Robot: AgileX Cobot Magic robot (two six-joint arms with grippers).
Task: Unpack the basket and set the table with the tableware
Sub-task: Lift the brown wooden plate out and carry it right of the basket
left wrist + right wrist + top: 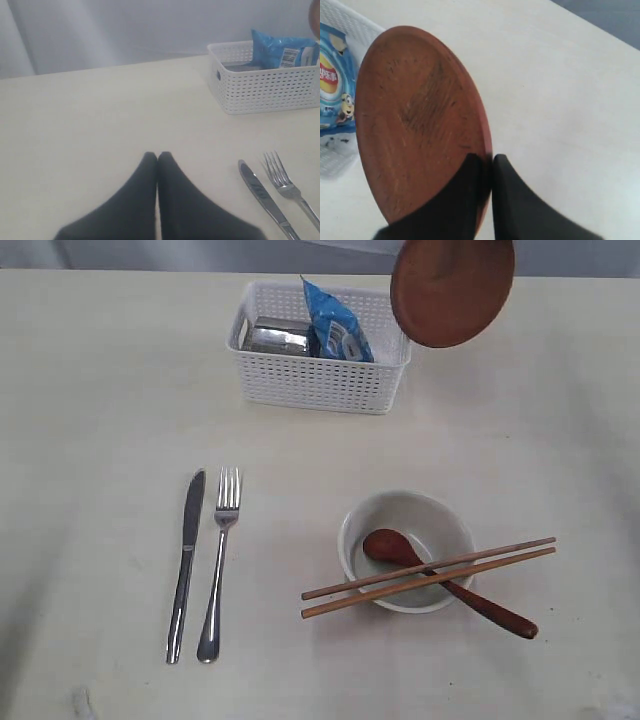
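- Your right gripper (489, 162) pinches the rim of the brown plate (452, 290), which is tilted in the air by the right end of the basket (320, 385).
- Your left gripper (158, 159) hovers clenched, empty, over the table (100, 125).

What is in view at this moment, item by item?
table: 1, cream, under everything
basket: 1, white, far side of table
chips packet: 1, blue, in basket
steel cup: 1, silver, in basket
knife: 1, steel, left of fork
fork: 1, steel, beside knife
bowl: 1, off-white, right of fork
spoon: 1, red-brown, head in bowl
chopsticks: 2, wooden, across bowl rim
plate: 1, brown, held aloft
left gripper: 1, black, shut, empty
right gripper: 1, black, shut on plate
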